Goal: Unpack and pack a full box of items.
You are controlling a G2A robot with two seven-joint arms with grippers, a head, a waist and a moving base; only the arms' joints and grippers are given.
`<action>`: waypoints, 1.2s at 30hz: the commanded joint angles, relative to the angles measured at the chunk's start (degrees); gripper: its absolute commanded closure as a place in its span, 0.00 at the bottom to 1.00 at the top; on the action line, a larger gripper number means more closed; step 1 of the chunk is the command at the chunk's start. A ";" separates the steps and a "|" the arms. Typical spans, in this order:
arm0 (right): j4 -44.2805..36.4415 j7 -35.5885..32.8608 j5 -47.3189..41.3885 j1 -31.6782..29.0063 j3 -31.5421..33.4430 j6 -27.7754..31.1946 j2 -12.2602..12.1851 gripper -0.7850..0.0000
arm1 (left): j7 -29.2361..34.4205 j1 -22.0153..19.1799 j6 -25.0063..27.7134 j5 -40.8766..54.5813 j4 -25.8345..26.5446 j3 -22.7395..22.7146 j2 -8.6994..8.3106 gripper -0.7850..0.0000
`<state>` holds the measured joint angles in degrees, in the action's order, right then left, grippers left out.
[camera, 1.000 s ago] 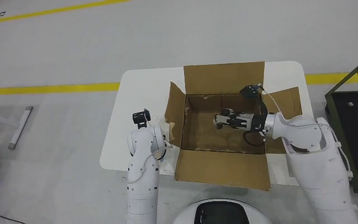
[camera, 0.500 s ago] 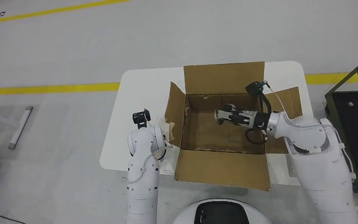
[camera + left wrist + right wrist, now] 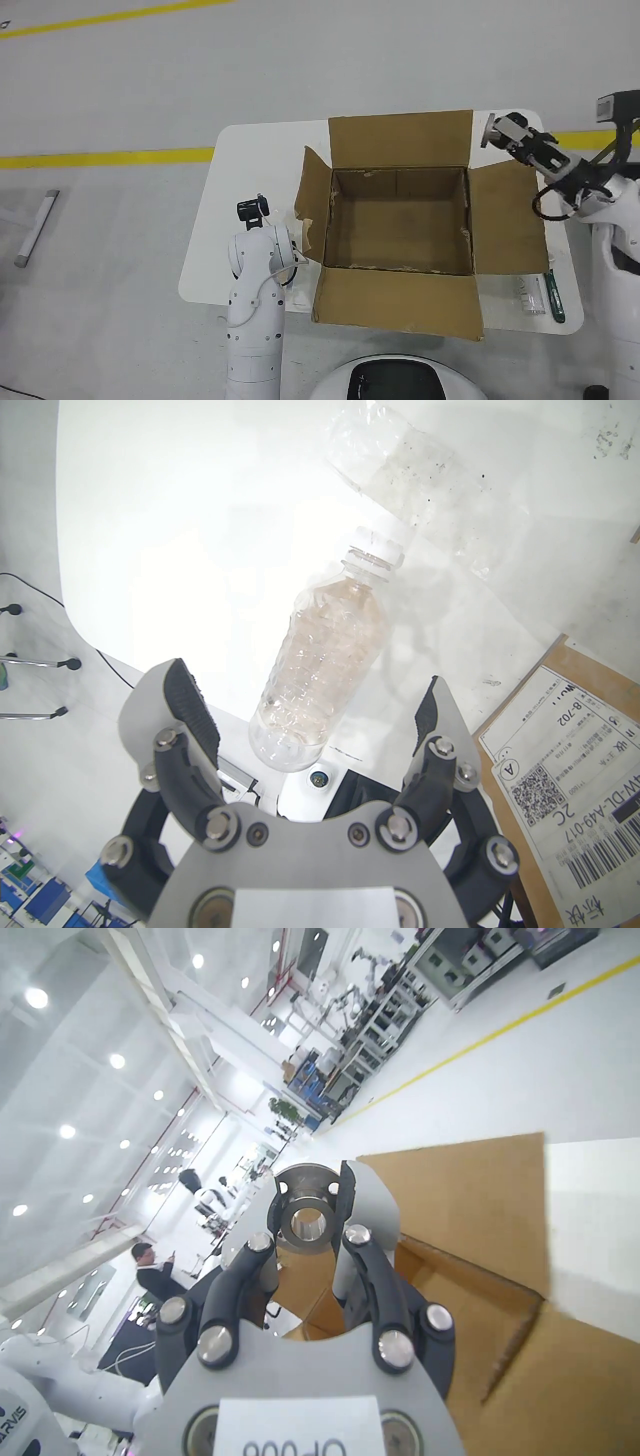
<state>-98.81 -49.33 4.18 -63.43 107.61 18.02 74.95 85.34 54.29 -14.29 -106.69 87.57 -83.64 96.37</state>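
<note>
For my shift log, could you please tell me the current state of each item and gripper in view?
box: open, flaps folded outward.
bottle: capped, lying on its side on the table.
plastic bag: crumpled, flat on the table.
metal flange: gripped, held in the air.
left gripper: open, over the bottle.
right gripper: shut on the metal flange.

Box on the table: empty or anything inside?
Empty. Top view shows the box floor bare, flaps spread open. The metal flange is clamped in the right pincer, outside the box.
</note>
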 commanded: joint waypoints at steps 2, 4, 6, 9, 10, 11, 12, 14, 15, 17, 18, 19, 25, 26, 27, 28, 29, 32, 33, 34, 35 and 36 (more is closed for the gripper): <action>-2.02 1.54 5.85 -1.76 4.17 -1.95 -0.84 1.00 | 0.00 0.00 0.00 0.00 0.00 0.00 0.00 0.00; -3.82 1.43 11.29 -3.06 6.77 -3.33 -1.50 1.00 | 0.00 0.00 0.00 0.00 0.00 0.00 0.00 0.00; -5.05 1.10 14.66 -4.17 9.04 -5.50 -2.04 1.00 | 0.00 0.00 0.00 0.00 0.00 0.00 0.00 0.00; -7.32 -0.13 21.83 -5.56 11.59 -8.95 -2.91 1.00 | 0.00 0.00 0.00 0.00 0.00 0.00 0.00 0.00; -7.82 -0.56 24.16 -6.05 12.20 -9.74 -3.18 1.00 | 0.00 0.00 0.00 0.00 0.00 0.00 0.00 0.00; -8.31 -1.43 26.88 -6.58 12.66 -10.65 -3.46 1.00 | 0.00 0.00 0.00 0.00 0.00 0.00 0.00 0.00; -8.79 -2.46 29.89 -7.07 12.81 -11.29 -3.76 1.00 | 0.00 0.00 0.00 0.00 0.00 0.00 0.00 0.00; -9.75 -4.39 37.00 -8.10 12.63 -12.29 -4.34 1.00 | 0.00 0.00 0.00 0.00 0.00 0.00 0.00 0.00; -9.92 -4.63 38.52 -8.32 12.35 -12.87 -4.49 1.00 | 0.00 0.00 0.00 0.00 0.00 0.00 0.00 0.00; -10.20 -5.83 43.32 -9.26 11.37 -13.22 -4.86 1.00 | 0.00 0.00 0.00 0.00 0.00 0.00 0.00 0.00; -10.21 -6.09 45.10 -9.59 10.50 -13.23 -4.99 1.00 | 0.00 0.00 0.00 0.00 0.00 0.00 0.00 0.00; -9.87 -6.81 46.89 -10.00 9.39 -13.02 -5.11 1.00 | 0.00 0.00 0.00 0.00 0.00 0.00 0.00 0.00; -4.74 -8.29 58.26 -9.93 2.65 -11.41 -5.83 1.00 | 0.00 0.00 0.00 0.00 0.00 0.00 0.00 0.00; -3.37 -8.18 59.21 -9.61 1.37 -11.00 -5.88 1.00 | 0.00 0.00 0.00 0.00 0.00 0.00 0.00 0.00; -1.86 -8.06 59.75 -9.32 0.30 -10.87 -5.91 1.00 | 0.00 0.00 0.00 0.00 0.00 0.00 0.00 0.00; -0.57 -7.91 60.41 -8.98 -0.73 -10.57 -5.94 1.00 | 0.00 0.00 0.00 0.00 0.00 0.00 0.00 0.00; 0.97 -7.91 60.20 -8.68 -1.77 -10.03 -5.95 1.00 | 0.00 0.00 0.00 0.00 0.00 0.00 0.00 0.00; 3.74 -7.91 61.56 -7.63 -3.80 -9.03 -6.12 1.00 | 0.00 0.00 0.00 0.00 0.00 0.00 0.00 0.00; 4.51 -8.10 61.77 -7.21 -4.37 -8.61 -6.18 1.00 | 0.00 0.00 0.00 0.00 0.00 0.00 0.00 0.00; 5.47 -8.29 62.21 -6.87 -4.85 -8.41 -6.25 1.00 | 0.00 0.00 0.00 0.00 0.00 0.00 0.00 0.00; 6.22 -8.30 62.35 -6.44 -5.21 -8.43 -6.30 1.00 | 0.00 0.00 0.00 0.00 0.00 0.00 0.00 0.00; 6.82 -8.41 62.51 -6.06 -5.53 -8.32 -6.36 1.00 | 0.00 0.00 0.00 0.00 0.00 0.00 0.00 0.00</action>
<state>-92.76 -57.65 66.54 -69.94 102.42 9.65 68.65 85.34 54.29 -14.29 -106.69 87.57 -83.64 96.37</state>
